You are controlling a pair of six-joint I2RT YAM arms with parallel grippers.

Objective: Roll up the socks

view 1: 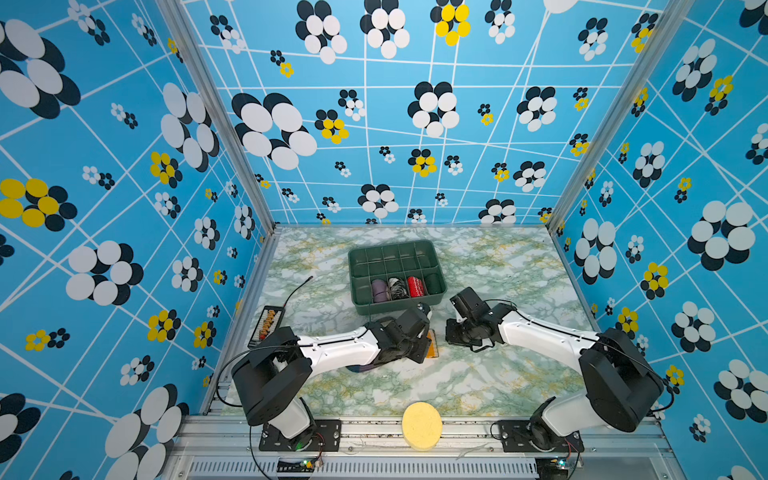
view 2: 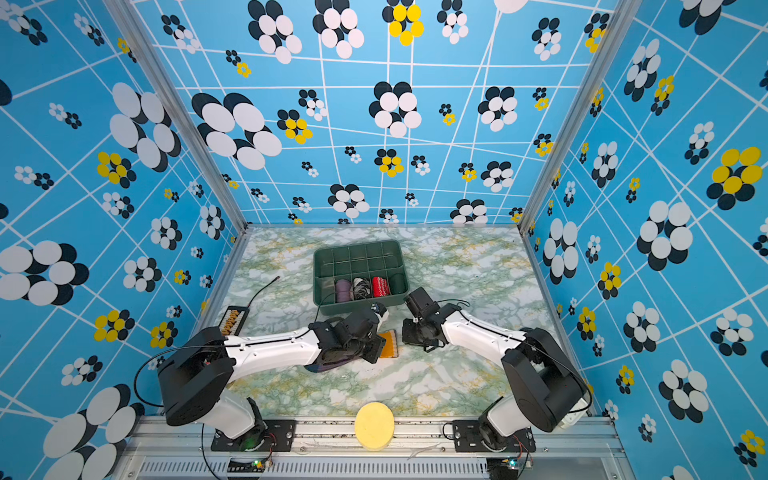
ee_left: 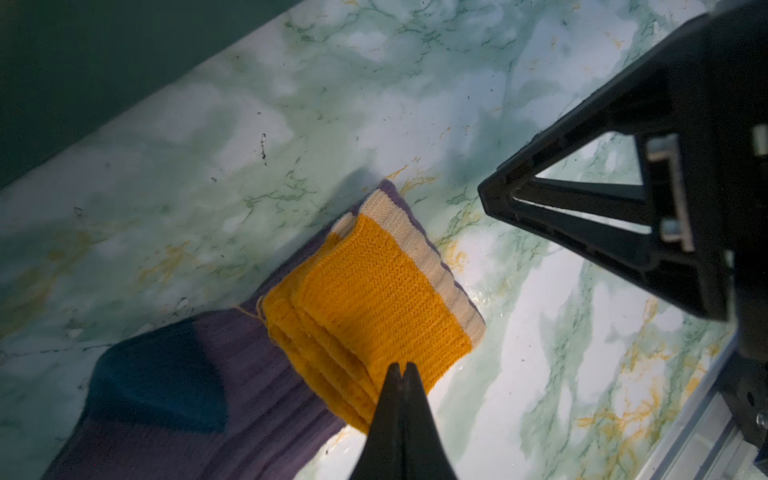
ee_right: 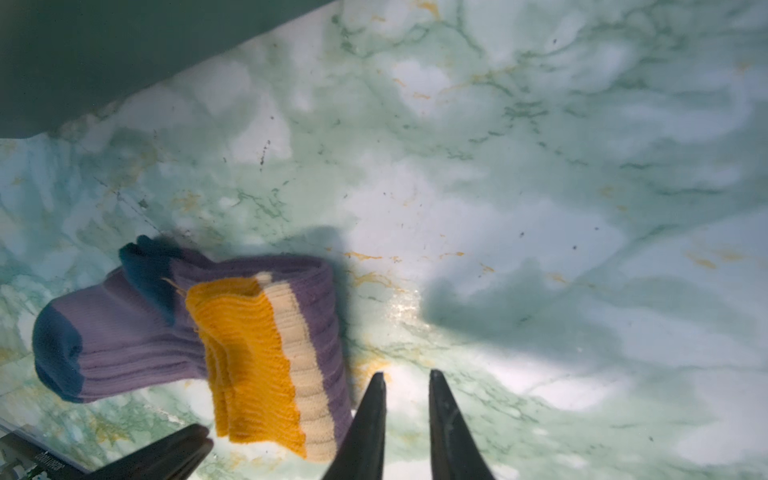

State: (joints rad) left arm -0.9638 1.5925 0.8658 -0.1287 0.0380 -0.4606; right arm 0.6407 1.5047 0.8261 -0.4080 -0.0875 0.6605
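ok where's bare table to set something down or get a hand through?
Free: the strip between the socks and the yellow sponge, and the table right of the green tray. Crowded: just in front of the tray, where the left gripper, right gripper and socks bunch.

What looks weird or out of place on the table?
The yellow disc lies across the table's front edge, mostly on the metal rail, as if it might slip off. The socks also have a loose orange thread at the cuff.
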